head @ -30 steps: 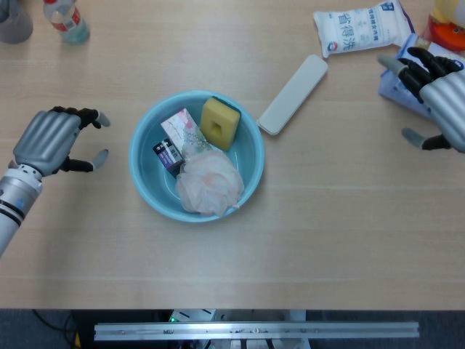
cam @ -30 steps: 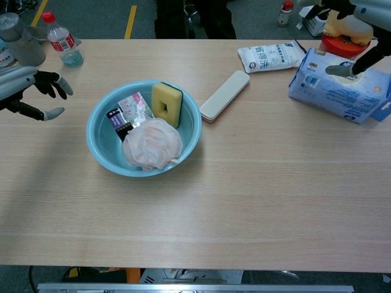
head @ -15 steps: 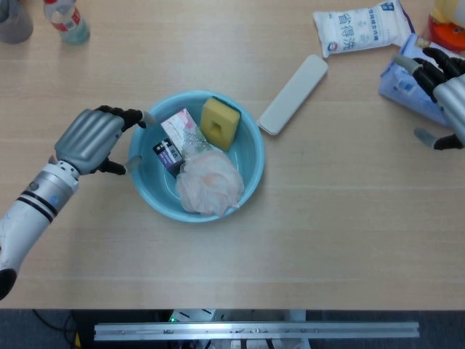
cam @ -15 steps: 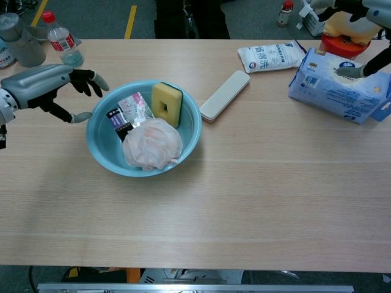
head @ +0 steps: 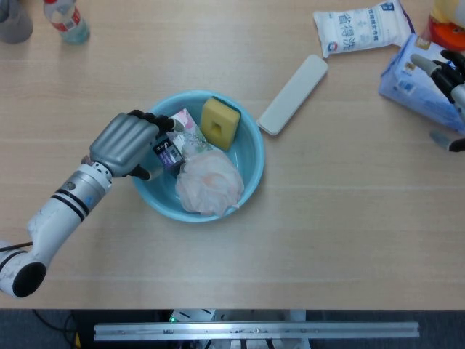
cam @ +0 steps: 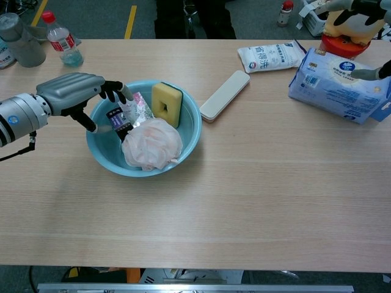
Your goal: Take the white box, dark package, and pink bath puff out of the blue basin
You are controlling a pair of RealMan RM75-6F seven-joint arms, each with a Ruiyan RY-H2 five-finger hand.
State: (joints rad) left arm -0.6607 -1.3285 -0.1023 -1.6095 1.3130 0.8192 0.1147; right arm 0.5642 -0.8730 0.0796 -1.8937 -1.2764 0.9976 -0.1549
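Observation:
The blue basin (head: 149, 193) (cam: 101, 145) holds a white flowered box (head: 186, 128) (cam: 139, 105), a dark package (head: 168, 154) (cam: 118, 121) and a pink bath puff (head: 211, 182) (cam: 153, 143). My left hand (head: 129, 142) (cam: 76, 91) reaches over the basin's left rim with its fingers apart. Its fingertips are at the white box and its thumb is beside the dark package; it grips neither. My right hand (head: 449, 83) (cam: 369, 9) hovers open at the far right edge, partly cut off, above a blue tissue pack.
A yellow sponge (head: 220, 121) (cam: 166, 104) stands in the basin behind the puff. A white flat case (head: 293, 94) (cam: 224, 94) lies right of the basin. A white bag (head: 360, 29), the blue tissue pack (cam: 339, 85) and bottles (head: 65, 18) sit along the back.
My left hand has moved right from the open table, over the basin's left rim, to the white box and dark package. My right hand has drifted further right, toward the frame edge.

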